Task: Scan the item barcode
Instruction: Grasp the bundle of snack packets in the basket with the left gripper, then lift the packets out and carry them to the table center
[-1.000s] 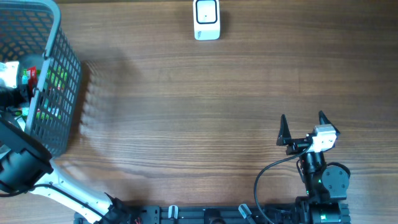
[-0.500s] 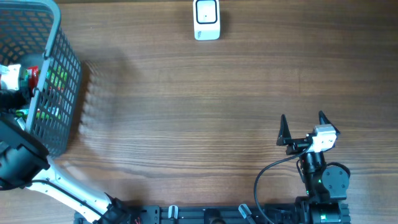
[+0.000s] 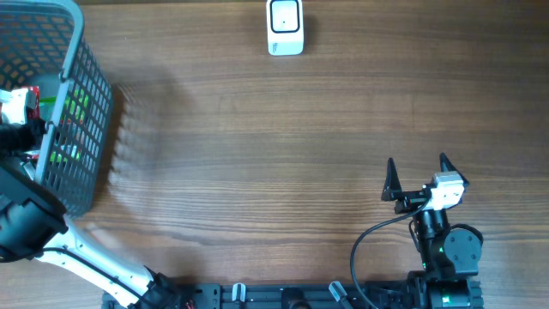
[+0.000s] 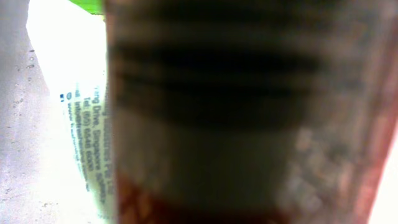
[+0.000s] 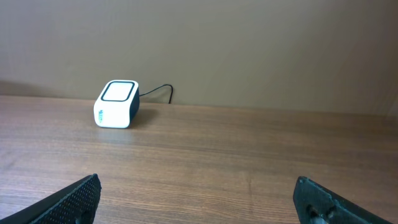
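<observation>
The white barcode scanner [image 3: 285, 27] stands at the table's far edge; it also shows in the right wrist view [image 5: 116, 104], far ahead of my right gripper. My left gripper [image 3: 21, 118] reaches down into the grey mesh basket [image 3: 90, 81] at the far left. A blurred red and dark item [image 4: 236, 112] with dark stripes fills the left wrist view, pressed close to the camera. My fingers are hidden there, so a grip does not show. My right gripper [image 3: 418, 176] rests open and empty near the front right [image 5: 199, 202].
Green and red packages [image 3: 75, 112] lie inside the basket behind its mesh wall. A white package with small print [image 4: 78, 130] lies beside the striped item. A black cable runs from the scanner toward the wall [image 5: 158, 90].
The left wrist has shifted slightly inside the basket, and the red item near it now shows closer to the gripper. The right arm has not moved.
</observation>
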